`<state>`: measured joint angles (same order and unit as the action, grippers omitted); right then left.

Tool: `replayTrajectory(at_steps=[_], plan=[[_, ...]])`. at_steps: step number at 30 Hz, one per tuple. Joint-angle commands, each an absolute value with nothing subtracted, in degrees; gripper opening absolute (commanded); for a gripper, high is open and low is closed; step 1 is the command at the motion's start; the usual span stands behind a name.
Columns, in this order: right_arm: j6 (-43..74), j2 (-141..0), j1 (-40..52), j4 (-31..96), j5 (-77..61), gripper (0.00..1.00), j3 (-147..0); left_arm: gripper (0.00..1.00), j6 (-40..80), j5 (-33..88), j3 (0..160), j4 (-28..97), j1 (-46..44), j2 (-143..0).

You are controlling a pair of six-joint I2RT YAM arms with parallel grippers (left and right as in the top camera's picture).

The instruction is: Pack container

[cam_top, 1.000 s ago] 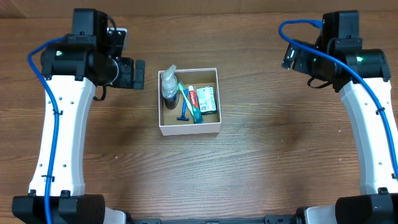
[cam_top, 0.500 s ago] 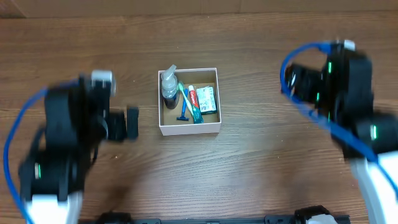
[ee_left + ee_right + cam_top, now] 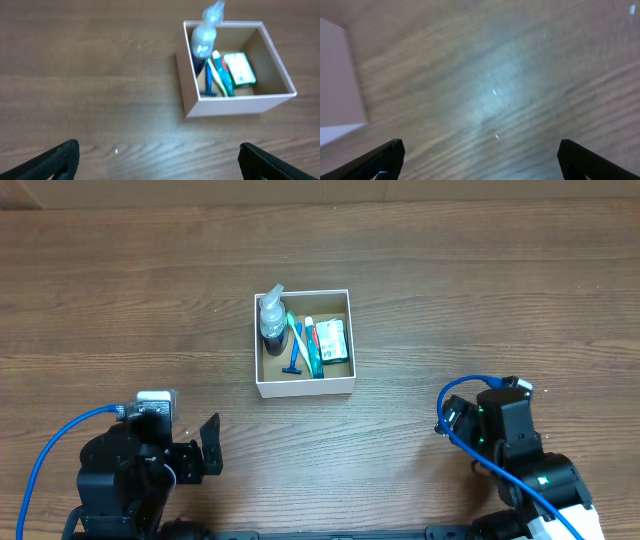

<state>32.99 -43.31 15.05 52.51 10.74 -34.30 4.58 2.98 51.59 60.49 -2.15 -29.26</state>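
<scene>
Container [image 3: 304,389] sits upright, open mouth facing up.

- container [image 3: 304,389]: white outer walls and rim, plain brown inside
- desk [image 3: 450,300]: brown, streaked wood grain
- razor [image 3: 294,366]: blue
- bottle [image 3: 271,322]: clear, dark lower part
- cable [image 3: 47,448]: blue

Both arms [image 3: 130,475] black and boxy; blue cables [image 3: 55,435] loop from each.
</scene>
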Motion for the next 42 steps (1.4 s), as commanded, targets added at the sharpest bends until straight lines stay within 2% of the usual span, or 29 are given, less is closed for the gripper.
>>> replayTrajectory(at_steps=[1,15,21,23,28,36,42], plan=[[34.74,-45.1,15.2,53.28,11.51,1.0,-32.95,1.0,5.8,2.39,50.72,62.59,-2.22,-28.93],[34.54,-51.18,15.2,54.04,11.73,1.0,-32.95,1.0,5.8,2.39,50.72,63.46,-2.22,-28.93],[34.11,-44.21,14.92,54.13,12.03,1.0,-32.95,1.0,5.8,2.39,50.72,63.46,-2.22,-28.93],[30.65,-40.05,14.33,52.16,11.99,1.0,-32.95,1.0,5.8,2.39,50.72,63.46,-2.22,-28.93],[13.67,-28.86,12.38,42.44,10.22,1.0,-30.5,1.0,5.8,2.39,50.72,63.46,-2.22,-28.93],[0.16,-10.98,8.49,27.66,1.39,1.0,-17.32,1.0,5.8,2.39,50.72,63.46,-2.22,-28.93],[-8.47,-3.86,8.49,13.02,-3.9,1.0,-8.23,1.0,5.8,2.39,50.72,63.46,-2.22,-28.93]])
